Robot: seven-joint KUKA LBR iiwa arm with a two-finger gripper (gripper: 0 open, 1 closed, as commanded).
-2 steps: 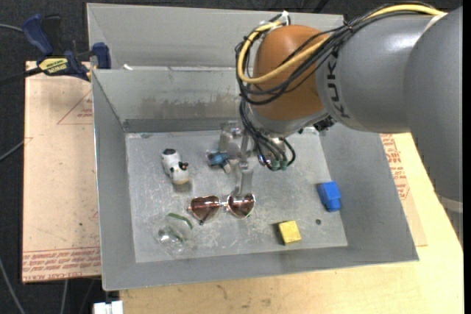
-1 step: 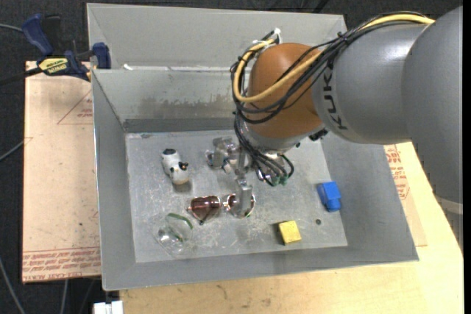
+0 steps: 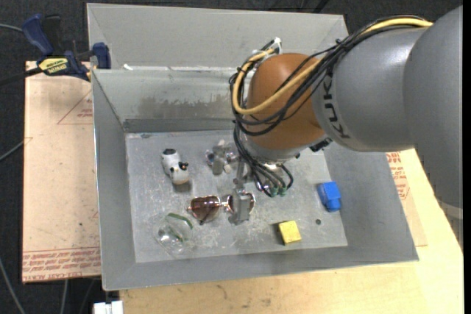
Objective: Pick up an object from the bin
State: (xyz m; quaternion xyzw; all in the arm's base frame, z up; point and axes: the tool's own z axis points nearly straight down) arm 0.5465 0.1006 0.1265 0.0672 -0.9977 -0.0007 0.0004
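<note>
My gripper (image 3: 241, 204) hangs below the orange wrist cover, low over the middle of the bin floor. Right at its fingers, with a lens showing on either side, lies a brown-tinted pair of glasses (image 3: 205, 207). A small grey metallic piece (image 3: 218, 157) sits on the floor up and to the left of the gripper. A yellow block (image 3: 288, 232) lies to the lower right of the gripper, apart from it.
A white and black toy animal (image 3: 175, 166) stands at the left. A clear glassy item with a green streak (image 3: 173, 230) lies near the front left corner. A blue block (image 3: 330, 196) rests at the right. The arm covers the back right of the bin.
</note>
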